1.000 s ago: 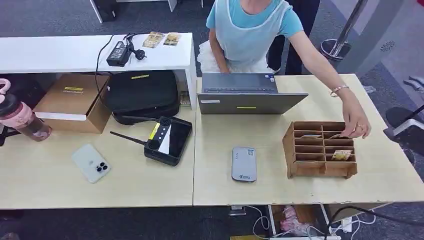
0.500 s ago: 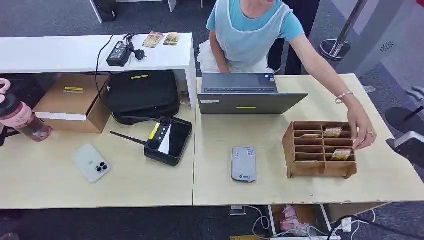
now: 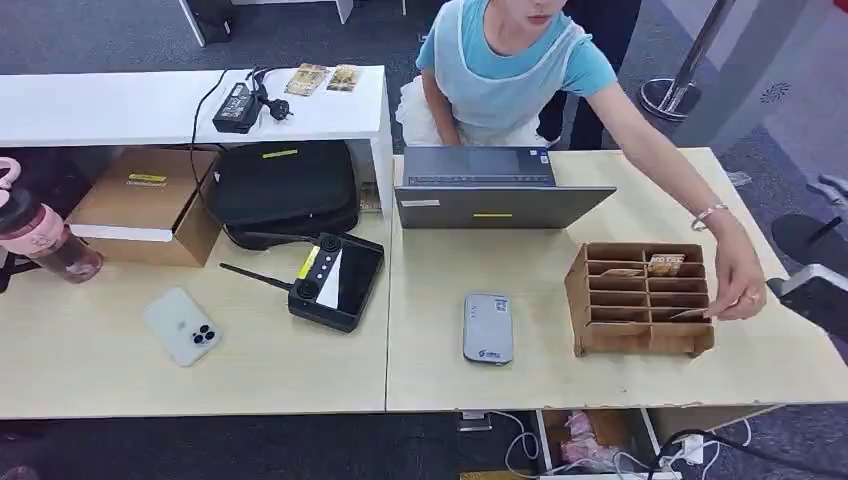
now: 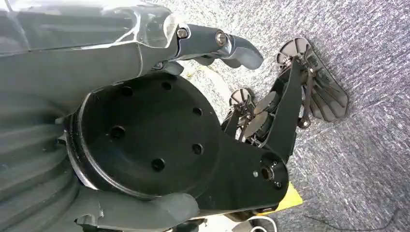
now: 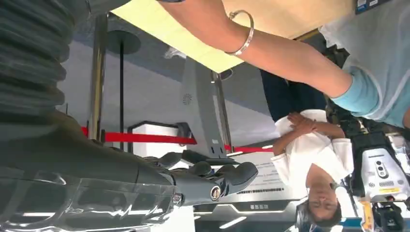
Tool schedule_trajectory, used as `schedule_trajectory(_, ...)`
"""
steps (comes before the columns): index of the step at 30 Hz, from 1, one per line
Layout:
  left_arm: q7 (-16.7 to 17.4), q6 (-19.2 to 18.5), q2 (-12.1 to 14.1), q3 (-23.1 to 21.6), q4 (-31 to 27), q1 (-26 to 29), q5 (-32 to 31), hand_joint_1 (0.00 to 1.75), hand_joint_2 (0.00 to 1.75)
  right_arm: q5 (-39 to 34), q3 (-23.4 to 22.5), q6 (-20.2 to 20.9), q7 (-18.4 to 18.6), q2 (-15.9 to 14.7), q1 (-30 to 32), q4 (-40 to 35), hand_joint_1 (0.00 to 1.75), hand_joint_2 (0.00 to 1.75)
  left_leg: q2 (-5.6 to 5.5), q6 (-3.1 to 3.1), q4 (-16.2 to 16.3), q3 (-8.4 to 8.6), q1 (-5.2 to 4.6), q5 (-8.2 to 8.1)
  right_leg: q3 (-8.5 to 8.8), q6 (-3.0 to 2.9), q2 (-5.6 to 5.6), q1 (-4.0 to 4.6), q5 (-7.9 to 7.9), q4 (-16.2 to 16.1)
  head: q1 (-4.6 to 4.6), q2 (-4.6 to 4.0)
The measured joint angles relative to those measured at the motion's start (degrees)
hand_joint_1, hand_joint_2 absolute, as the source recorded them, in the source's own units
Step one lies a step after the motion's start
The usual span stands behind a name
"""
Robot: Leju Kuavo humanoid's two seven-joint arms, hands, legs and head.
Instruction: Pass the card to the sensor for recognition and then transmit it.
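A card (image 3: 692,314) lies in the wooden rack's (image 3: 641,300) lower right slot, pinched by a person's hand (image 3: 738,291). The left hand (image 4: 220,46) and right hand (image 5: 212,178) hang well apart from it, fingers seemingly loose, holding nothing.

Even, bright indoor light falls from above on the pale counter (image 3: 450,380); shadows under the laptop (image 3: 500,205) and the wooden rack (image 3: 640,335) are short and soft. The head view is sharp, with no strong glare. In the left wrist view the carpet is crisp, while a clear cover near the left hand (image 4: 217,46) catches white highlights. The right wrist view shows similar sheen by the right hand (image 5: 212,179); its background is slightly soft
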Motion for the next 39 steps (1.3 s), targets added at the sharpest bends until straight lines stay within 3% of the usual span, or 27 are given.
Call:
schedule_trajectory(15, 0.0, -0.2, 0.0, 0.0, 0.0, 0.0, -0.1, 0.00, 1.75, 0.5, -0.2, -0.1, -0.1, 0.2, -0.1, 0.0, 0.00, 1.75, 0.00, 0.00, 0.0, 0.01, 0.00, 0.00, 0.00, 0.00, 0.00, 0.00, 0.00, 0.0, 0.00, 0.00)
schedule_trajectory(23, 0.0, -0.2, 0.0, 0.0, 0.0, 0.0, 0.3, 0.00, 1.75, 3.9, 0.7, 2.7, 1.9, -0.8, 0.6, 0.0, 0.00, 1.75, 0.00, 0.00, 0.0, 0.02, 0.00, 0.00, 0.00, 0.00, 0.00, 0.00, 0.00, 0.0, 0.02, 0.00)
schedule_trajectory(28, 0.0, 0.0, 0.0, 0.0, 0.0, 0.0, 0.7, 0.00, 1.75, 3.9, 1.2, 3.5, 3.1, -1.6, 3.7, -1.5, 0.00, 1.75, -0.02, 0.00, 0.0, 0.02, 0.00, -0.01, -0.01, 0.00, -0.03, 0.00, 0.00, 0.0, 0.00, 0.00)
schedule_trajectory(33, 0.0, 0.2, 0.0, 0.0, 0.0, 0.1, 1.0, 0.00, 1.75, 5.9, 1.2, 0.8, 3.5, -1.0, 9.6, -4.5, 0.00, 1.75, 0.00, 0.00, 0.0, -0.02, 0.01, -0.02, -0.01, 0.00, 0.00, 0.01, -0.02, 0.0, 0.00, 0.00)
schedule_trajectory(39, -0.5, 0.2, 0.0, 0.0, 0.0, 0.1, 1.7, 0.00, 1.75, 6.9, 2.2, 0.9, 3.7, 0.1, 10.0, -5.3, 0.00, 1.75, 0.08, 0.01, 0.0, -0.01, 0.00, -0.01, 0.01, 0.00, 0.03, 0.00, -0.01, 0.0, 0.00, 0.00)
